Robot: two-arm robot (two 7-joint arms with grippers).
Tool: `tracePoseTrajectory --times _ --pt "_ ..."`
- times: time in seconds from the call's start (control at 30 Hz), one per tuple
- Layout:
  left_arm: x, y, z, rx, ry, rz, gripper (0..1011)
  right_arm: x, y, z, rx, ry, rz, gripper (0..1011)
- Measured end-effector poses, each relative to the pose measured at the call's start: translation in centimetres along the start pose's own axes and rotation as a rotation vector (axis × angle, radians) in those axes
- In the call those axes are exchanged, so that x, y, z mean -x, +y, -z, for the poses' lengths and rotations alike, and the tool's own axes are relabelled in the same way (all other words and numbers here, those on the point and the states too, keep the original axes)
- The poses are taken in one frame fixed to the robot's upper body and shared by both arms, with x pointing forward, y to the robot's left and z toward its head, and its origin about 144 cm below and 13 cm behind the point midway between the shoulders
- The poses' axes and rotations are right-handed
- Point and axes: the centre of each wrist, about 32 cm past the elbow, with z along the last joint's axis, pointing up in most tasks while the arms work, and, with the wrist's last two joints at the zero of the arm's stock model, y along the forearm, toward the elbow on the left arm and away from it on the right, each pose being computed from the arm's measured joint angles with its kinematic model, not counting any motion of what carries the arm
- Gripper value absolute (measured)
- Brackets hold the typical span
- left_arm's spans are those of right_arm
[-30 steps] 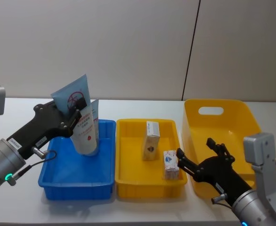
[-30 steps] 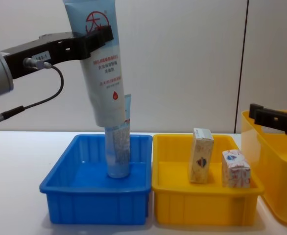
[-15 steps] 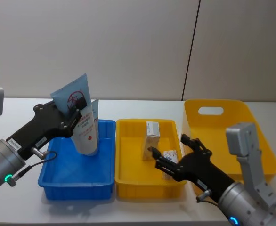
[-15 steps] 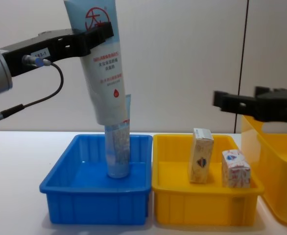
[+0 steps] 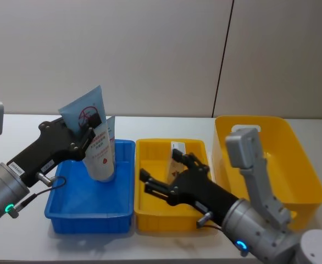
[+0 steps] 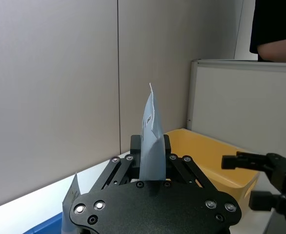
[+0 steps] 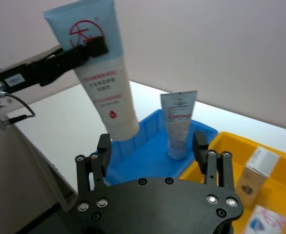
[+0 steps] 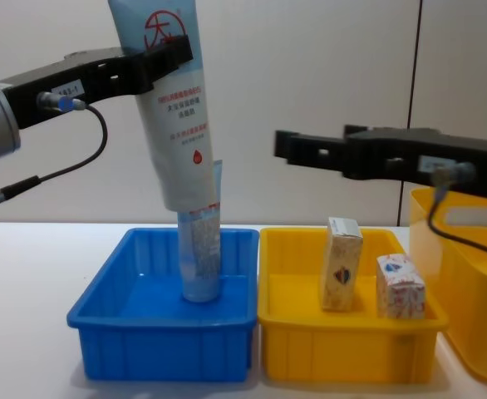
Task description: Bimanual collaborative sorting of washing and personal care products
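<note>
Now our open right gripper has swung toward the wide pale-blue squeeze tube clamped in left gripper; handover likely.

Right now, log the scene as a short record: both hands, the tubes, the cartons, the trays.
left hand: shut on wide tube, above blue tray
wide tube: nearly upright, crimped end up
narrow tube: upright in blue tray
right hand: open, empty, above yellow tray
cartons: cream carton and small carton, upright in yellow tray
bin: yellow, right of the trays
</note>
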Motion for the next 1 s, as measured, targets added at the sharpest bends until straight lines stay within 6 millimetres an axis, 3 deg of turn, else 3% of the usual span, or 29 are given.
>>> tracePoseTrajectory --times 1.0 --pt "0.1 0.0 0.0 0.001 0.000 0.001 196 3.0 6.7 1.3 0.012 -0.062 -0.046 1002"
